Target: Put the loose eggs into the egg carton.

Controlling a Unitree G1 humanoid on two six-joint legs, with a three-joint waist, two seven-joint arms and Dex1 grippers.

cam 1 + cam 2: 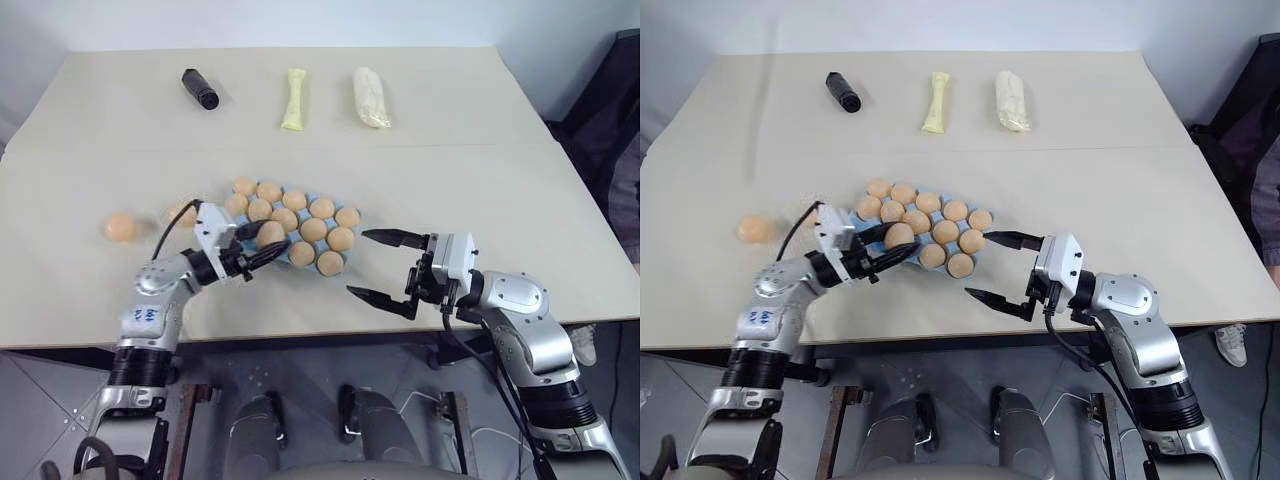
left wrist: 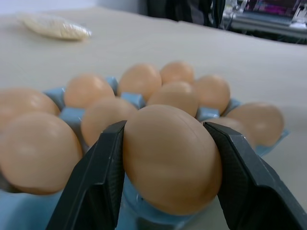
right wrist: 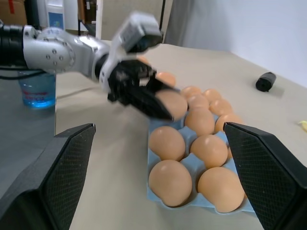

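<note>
The left gripper point(image 1: 262, 247) reaches level across the egg carton point(image 1: 352, 252) at its near-left corner, fingers clamped on an egg point(image 2: 171, 158). The right gripper point(image 1: 384, 267) hovers just beside the carton's right end, jaws wide apart and empty. Two loose eggs point(image 1: 119, 227) lie left of the carton.

Eggs point(image 1: 314, 229) in carton point(image 1: 306, 201) mid-table; loose egg point(image 1: 119, 227) well to its left

Head eyes overlook the egg carton point(image 1: 300, 228); wrist cameras face it closely.
</note>
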